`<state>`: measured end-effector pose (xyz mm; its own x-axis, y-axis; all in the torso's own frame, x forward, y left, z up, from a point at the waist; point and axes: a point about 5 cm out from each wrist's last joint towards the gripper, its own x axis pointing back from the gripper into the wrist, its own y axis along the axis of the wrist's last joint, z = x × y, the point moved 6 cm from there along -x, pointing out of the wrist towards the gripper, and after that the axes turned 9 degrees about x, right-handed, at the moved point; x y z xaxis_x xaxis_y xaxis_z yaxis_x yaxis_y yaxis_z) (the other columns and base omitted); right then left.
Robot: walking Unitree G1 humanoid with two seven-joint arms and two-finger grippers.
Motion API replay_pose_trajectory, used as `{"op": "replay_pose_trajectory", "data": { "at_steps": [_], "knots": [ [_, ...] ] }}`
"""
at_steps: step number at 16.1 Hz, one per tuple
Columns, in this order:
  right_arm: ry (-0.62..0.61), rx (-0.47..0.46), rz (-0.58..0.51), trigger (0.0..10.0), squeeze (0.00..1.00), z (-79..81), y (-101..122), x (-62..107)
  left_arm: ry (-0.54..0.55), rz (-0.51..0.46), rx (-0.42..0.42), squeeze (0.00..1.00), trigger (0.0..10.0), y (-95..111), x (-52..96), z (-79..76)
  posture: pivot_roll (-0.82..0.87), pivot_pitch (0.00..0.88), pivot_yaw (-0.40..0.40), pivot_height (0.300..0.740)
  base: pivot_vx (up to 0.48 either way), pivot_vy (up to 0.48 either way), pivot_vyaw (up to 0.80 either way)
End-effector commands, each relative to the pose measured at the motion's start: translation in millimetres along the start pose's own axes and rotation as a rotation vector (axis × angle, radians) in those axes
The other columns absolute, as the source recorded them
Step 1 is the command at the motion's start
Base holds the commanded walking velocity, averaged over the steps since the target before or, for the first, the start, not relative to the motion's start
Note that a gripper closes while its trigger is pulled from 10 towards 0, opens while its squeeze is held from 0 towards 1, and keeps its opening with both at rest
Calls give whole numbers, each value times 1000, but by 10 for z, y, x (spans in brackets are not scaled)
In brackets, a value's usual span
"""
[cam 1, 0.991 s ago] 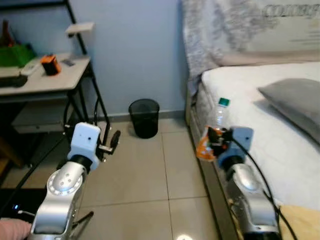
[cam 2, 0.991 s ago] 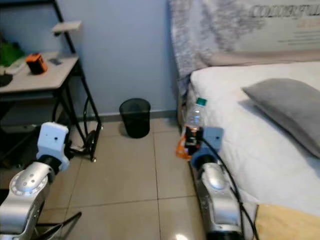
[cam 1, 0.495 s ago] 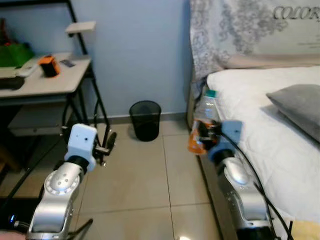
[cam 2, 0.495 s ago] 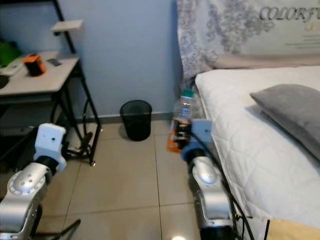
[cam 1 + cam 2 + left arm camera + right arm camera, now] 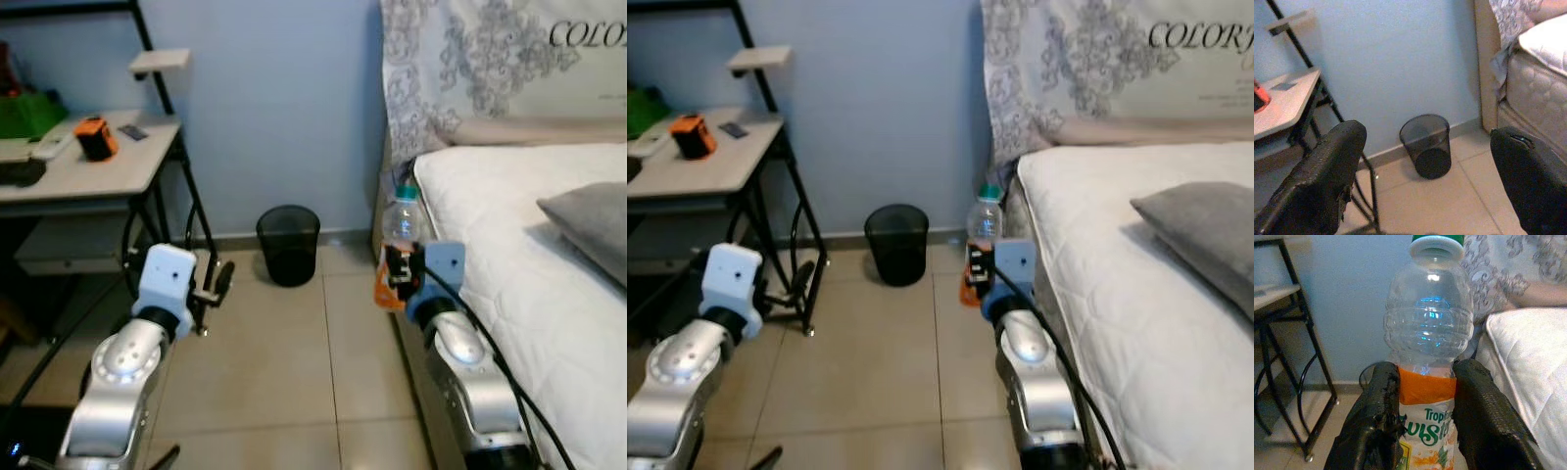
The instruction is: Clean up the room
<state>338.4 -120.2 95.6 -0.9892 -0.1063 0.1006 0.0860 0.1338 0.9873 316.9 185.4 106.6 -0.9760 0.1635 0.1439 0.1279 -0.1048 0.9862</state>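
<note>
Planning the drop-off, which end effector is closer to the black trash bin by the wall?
Left, by a little. The left end effector hangs open just left of the trash bin, while the right end effector holds the bottle over by the bed, right of it.

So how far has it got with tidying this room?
Done: the right gripper has an empty plastic bottle clamped upright between its fingers, beside the bed. In hand: carrying it, probably toward the black wastebasket by the blue wall, though that is a guess. Left: dropping it in. The left gripper is open and empty. Small items sit on the desk.
</note>
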Motion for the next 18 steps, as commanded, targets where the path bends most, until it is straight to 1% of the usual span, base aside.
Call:
{"op": "replay_pose_trajectory", "data": {
  "at_steps": [1,2,3,4,6,7,8,9,11,12,13,14,16,17,18],
  "knots": [
    [-30,3,-24,10000,0,-104,67,-4,-15,-5,-5,0,10000,16,-5,-44,-16,0,57,740,352,0,800],
    [-41,-1,-38,10000,0,-122,99,-14,-15,-5,-5,0,10000,17,-8,-47,-11,0,52,740,349,0,0],
    [-54,-26,-41,10000,0,-152,108,-18,-16,-5,-6,0,10000,16,-12,-53,-9,0,49,740,345,0,0],
    [-56,-5,-36,10000,0,-165,104,-17,-16,-5,-6,0,10000,16,-13,-58,-7,0,46,740,341,0,0],
    [-70,-24,-35,10000,0,-181,103,-15,-17,-6,-8,0,10000,19,-16,-65,-5,0,43,740,341,0,0],
    [-80,-15,-43,10000,0,-190,115,-15,-18,-7,-8,0,10000,22,-16,-72,-3,0,41,740,345,0,0],
    [-112,39,-43,10000,0,-218,108,-16,-19,-8,-9,0,10000,23,-13,-77,-1,0,38,740,341,0,0],
    [-128,62,-44,10000,0,-227,90,-11,-22,-9,-11,0,10000,24,-11,-85,-1,0,34,740,345,0,0],
    [-118,79,-30,10000,0,-219,64,-9,-26,-9,-12,0,10000,21,-10,-99,-3,0,33,740,341,0,0],
    [-113,47,-23,10000,0,-223,49,-10,-29,-10,-12,0,10000,18,-11,-107,-4,0,31,740,341,0,0],
    [-147,35,-21,10000,0,-269,41,-3,-34,-10,-12,0,10000,17,-17,-122,-5,0,30,740,341,0,0],
    [-126,1,-16,10000,0,-233,25,-9,-43,-10,-13,0,10000,16,-20,-135,-4,0,29,740,341,0,0],
    [-80,6,-33,10000,0,-148,52,-6,-46,-11,-15,0,10000,19,-27,-143,-2,0,26,740,343,0,0],
    [-49,13,-48,10000,0,-95,80,-1,-48,-13,-16,0,10000,26,-34,-146,-3,0,25,740,345,0,794],
    [-38,8,-50,10000,0,-74,83,1,-52,-14,-18,0,10000,31,-42,-151,-2,0,26,740,341,0,788]
  ]
}}
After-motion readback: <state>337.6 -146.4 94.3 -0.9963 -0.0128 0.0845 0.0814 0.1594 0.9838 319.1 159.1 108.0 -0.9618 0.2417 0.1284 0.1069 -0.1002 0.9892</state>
